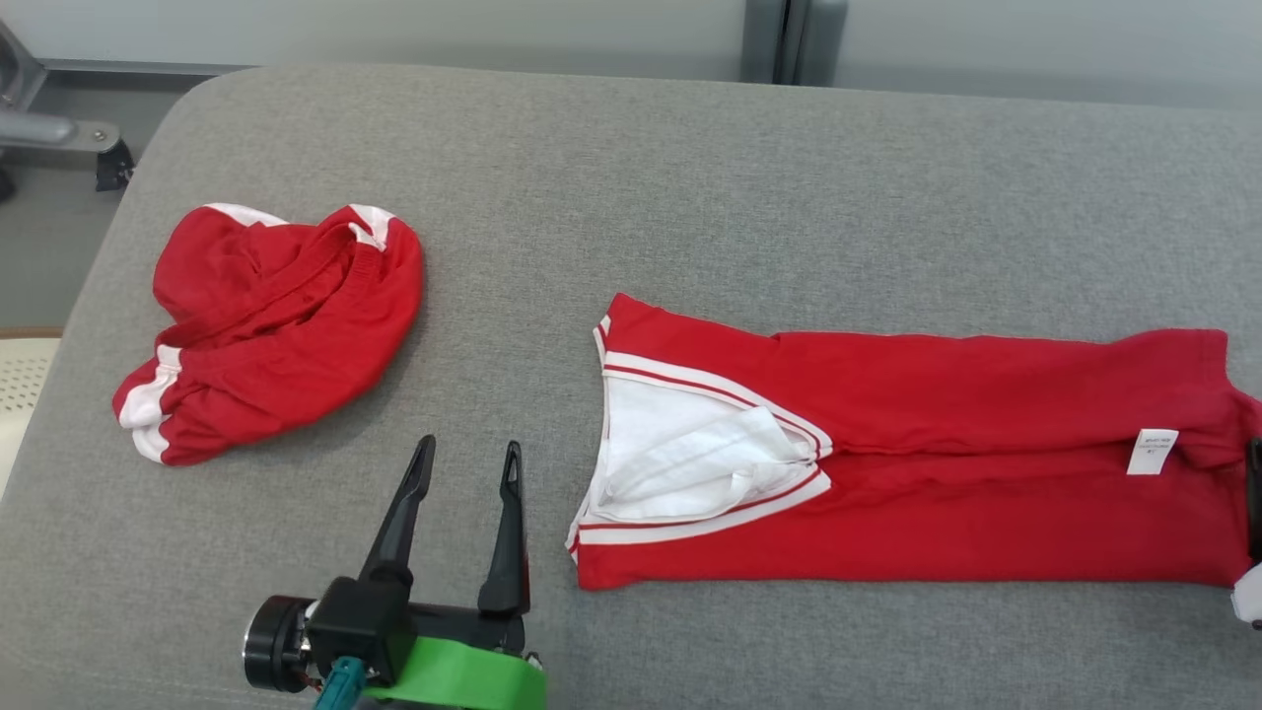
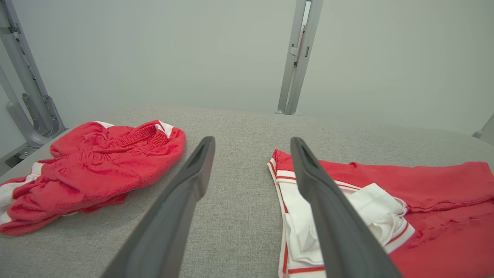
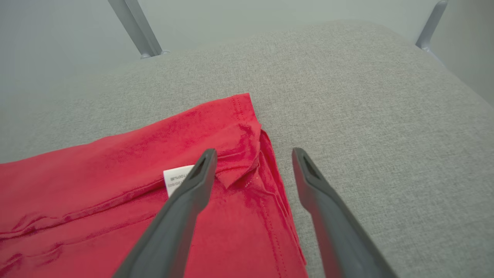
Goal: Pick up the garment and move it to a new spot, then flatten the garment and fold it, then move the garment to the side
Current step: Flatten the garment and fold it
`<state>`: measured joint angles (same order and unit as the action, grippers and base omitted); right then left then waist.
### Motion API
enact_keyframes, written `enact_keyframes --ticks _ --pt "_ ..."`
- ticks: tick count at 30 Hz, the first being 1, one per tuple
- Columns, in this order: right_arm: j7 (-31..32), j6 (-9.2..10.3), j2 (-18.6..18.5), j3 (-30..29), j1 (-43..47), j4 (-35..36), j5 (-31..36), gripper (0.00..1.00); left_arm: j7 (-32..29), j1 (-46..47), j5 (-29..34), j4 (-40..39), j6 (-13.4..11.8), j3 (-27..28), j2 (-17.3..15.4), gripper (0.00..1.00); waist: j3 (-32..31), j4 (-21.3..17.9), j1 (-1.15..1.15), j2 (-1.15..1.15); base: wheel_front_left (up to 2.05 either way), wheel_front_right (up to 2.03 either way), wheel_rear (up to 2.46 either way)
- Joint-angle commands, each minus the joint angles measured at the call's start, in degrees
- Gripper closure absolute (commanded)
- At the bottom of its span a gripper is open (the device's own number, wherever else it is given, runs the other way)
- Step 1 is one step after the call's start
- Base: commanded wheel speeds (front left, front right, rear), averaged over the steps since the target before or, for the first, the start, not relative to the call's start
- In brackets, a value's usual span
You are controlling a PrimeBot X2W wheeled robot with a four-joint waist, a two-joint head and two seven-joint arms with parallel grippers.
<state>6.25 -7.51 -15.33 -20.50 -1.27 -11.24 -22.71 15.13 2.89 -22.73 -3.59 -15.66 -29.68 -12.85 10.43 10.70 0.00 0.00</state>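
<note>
Garment [image 1: 937,473] judged soft, light, limp; laid lengthwise on bench [image 1: 690,177]; best taken at end corners. Left end effector [image 1: 469,449] spread, empty, near collar [image 1: 710,390]; right end effector [image 3: 252,152] spread over tagged end

Grey woven table [image 1: 690,177] spreads wide under soft, even light, its rounded corner at ten o'clock; a pale blank wall [image 1: 394,30] runs behind, a grey metal post [image 1: 794,39] stands at twelve, and there's a metal frame [image 1: 54,128] over grey floor [image 1: 39,266] at ten
</note>
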Motion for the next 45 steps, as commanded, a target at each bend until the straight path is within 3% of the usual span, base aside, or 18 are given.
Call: enact_keyframes --ticks 1,11,20,21,22,23,32,40,45 --pt "0.3 0.04 -0.2 -0.9 -1.2 -1.3 0.8 0.00 0.0 -1.1 1.6 0.4 0.8 0.4 0.9 0.00 -1.0 2.1 0.00 0.00 0.00 0.00 0.00" --pt "4.7 0.03 -2.0 -3.6 -7.7 -14.2 3.0 0.00 0.0 -2.5 7.4 3.0 7.6 3.3 5.7 0.00 0.1 5.0 0.00 0.00 0.00 0.00 0.00" --pt "6.9 0.07 -2.0 -4.9 -9.4 -21.6 4.7 0.00 0.0 -3.1 9.8 3.8 10.7 6.0 7.7 0.00 1.1 5.5 0.00 0.00 0.00 0.00 0.00" --pt "7.1 0.07 -1.7 -4.9 -9.6 -22.1 4.5 0.44 0.0 -3.2 10.1 3.7 11.0 6.3 7.8 0.00 1.1 5.4 0.00 0.00 0.00 0.00 0.00" --pt "7.1 0.06 -1.7 -4.7 -9.7 -22.3 4.4 0.65 0.0 -3.3 10.3 3.7 11.2 6.6 8.0 0.00 1.2 5.3 0.00 0.00 0.00 0.00 0.00" --pt "7.1 0.07 -1.8 -4.2 -9.7 -22.6 4.4 1.00 0.0 -3.4 10.6 3.8 11.4 6.8 8.1 0.00 1.2 5.1 0.00 0.00 0.00 0.00 0.00" --pt "4.3 0.14 -5.1 -2.9 -9.8 -21.9 6.9 1.00 0.0 -3.7 11.9 3.8 12.9 8.5 9.1 0.00 1.8 3.1 0.00 0.00 0.00 0.00 0.00" --pt "3.2 0.08 -13.0 -3.5 -10.4 -18.9 11.4 1.00 0.0 -4.2 12.9 4.0 14.0 10.0 9.4 0.00 1.7 0.1 0.00 0.00 0.00 0.00 0.00" --pt "3.9 0.07 -15.1 -2.1 -11.4 -14.3 12.7 1.00 0.0 -4.5 13.4 4.2 14.5 10.7 9.6 0.00 1.0 -1.8 0.00 0.00 0.00 0.00 0.00"
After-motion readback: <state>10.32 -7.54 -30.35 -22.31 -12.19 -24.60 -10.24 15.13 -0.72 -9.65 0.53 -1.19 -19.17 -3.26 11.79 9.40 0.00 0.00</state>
